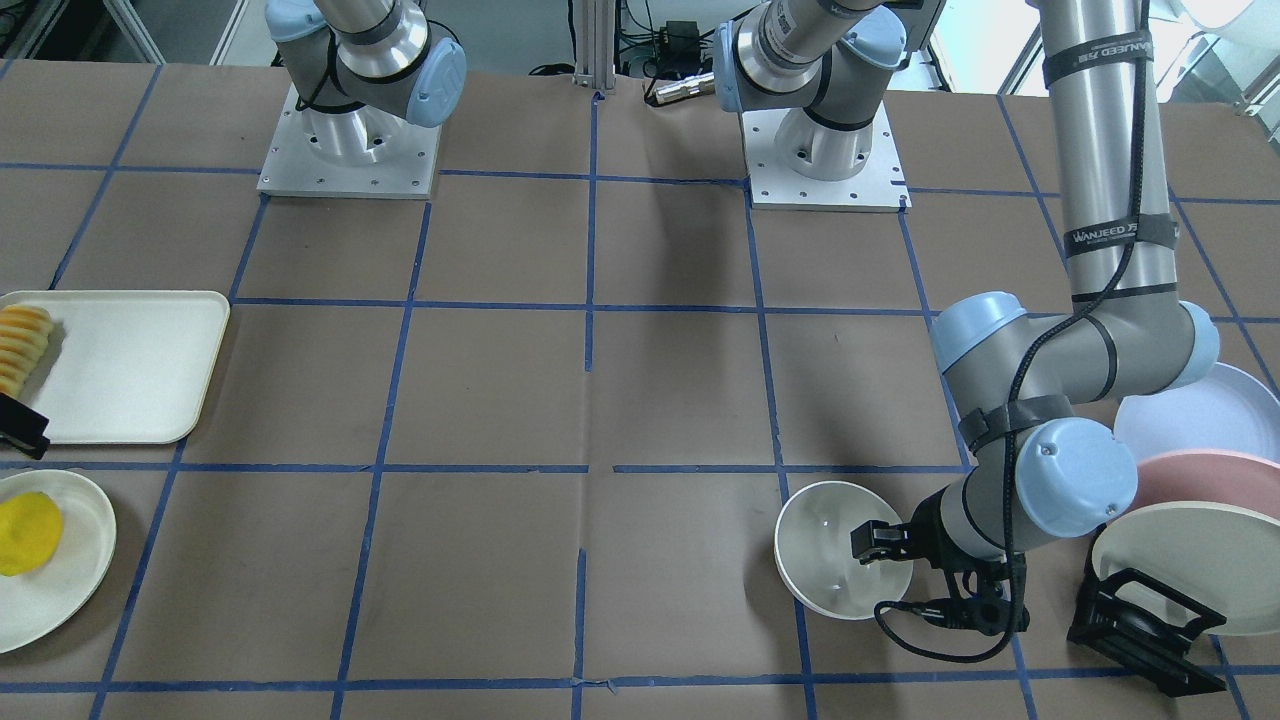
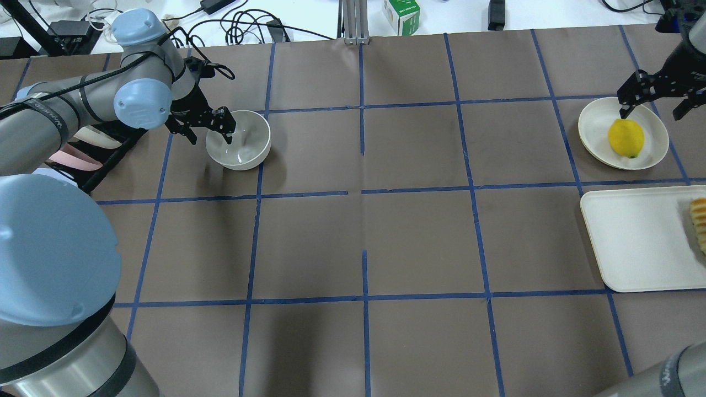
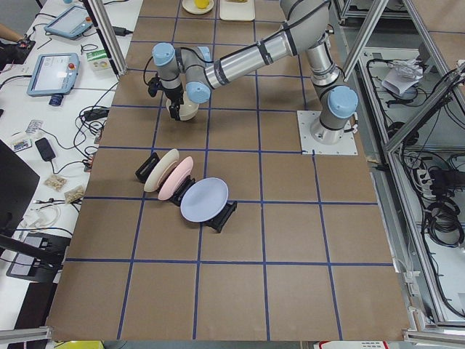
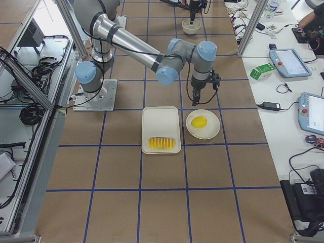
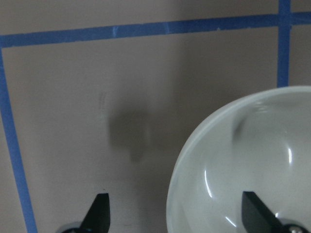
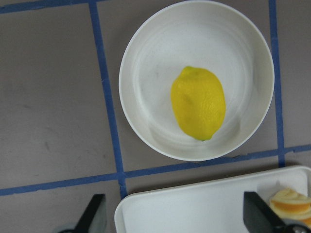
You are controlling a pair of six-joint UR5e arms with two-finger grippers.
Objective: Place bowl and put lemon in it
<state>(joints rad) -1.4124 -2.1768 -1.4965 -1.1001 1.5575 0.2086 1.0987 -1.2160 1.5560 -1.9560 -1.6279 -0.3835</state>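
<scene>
The off-white bowl [image 2: 242, 144] stands upright on the table left of centre, and also shows in the front view [image 1: 835, 560]. My left gripper [image 2: 209, 135] is open and straddles the bowl's near rim, one finger inside the bowl and one outside. In the left wrist view its fingertips [image 5: 99, 206] stand wide apart with the bowl's rim [image 5: 177, 194] between them. The yellow lemon [image 2: 626, 138] lies on a cream plate [image 2: 593, 124] at the far right. My right gripper [image 2: 652, 113] is open and empty above the plate's far edge. The lemon [image 6: 198, 103] sits centred in the right wrist view.
A black rack [image 1: 1140, 625] holds three upright plates [image 1: 1215, 590] just left of the bowl. A white tray [image 2: 634, 242] with sliced food [image 2: 699, 223] lies beside the lemon's plate. Blue tape lines grid the brown table.
</scene>
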